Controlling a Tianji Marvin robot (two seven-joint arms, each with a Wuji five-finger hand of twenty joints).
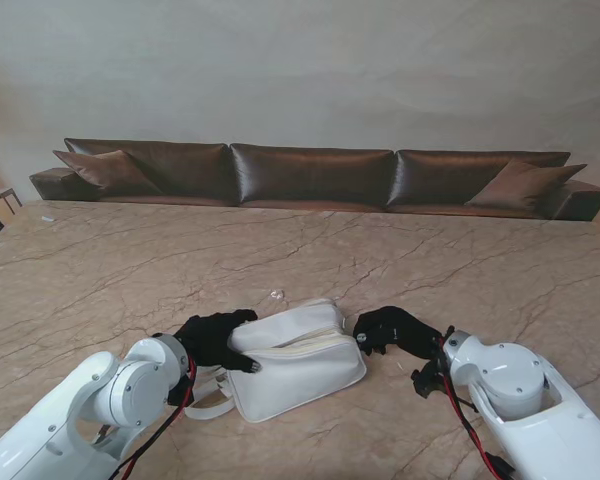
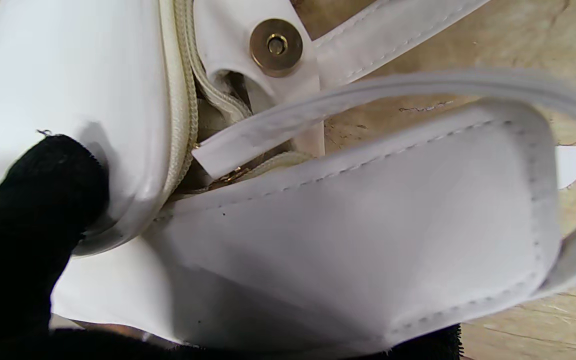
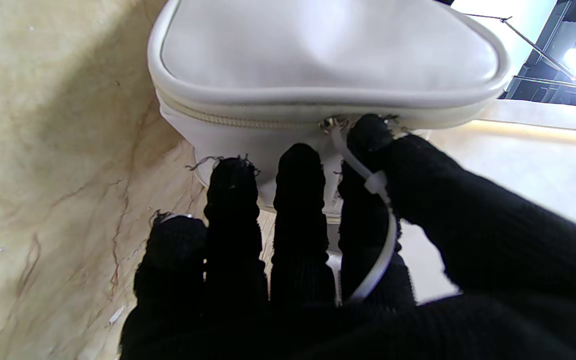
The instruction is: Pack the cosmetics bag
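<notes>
Stand view shows the white cosmetics bag (image 1: 298, 360) lying on the marble tabletop (image 1: 130, 260) at lower centre of the frame, between my two arms. My left hand (image 1: 215, 338) presses on the bag's left end, one black-gloved finger (image 2: 43, 200) denting the white side beside the zip; whether the other fingers are wrapped under it I cannot tell. My right hand (image 1: 392, 328) sits at the bag's right end, its fingers (image 3: 295, 190) partly curled and touching the end wall. The thumb and nearest finger lie either side of the white cable-tie loop (image 3: 375, 220) tied to the zipper pull (image 3: 330, 122), though I cannot make out a firm pinch.

To do this well, I judge I should close those two fingertips on the loop right at the pull, keep the left hand bracing so the bag cannot slide, and draw along the zip line (image 3: 238, 120), never upward, or the soft bag will buckle and jam the teeth.
</notes>
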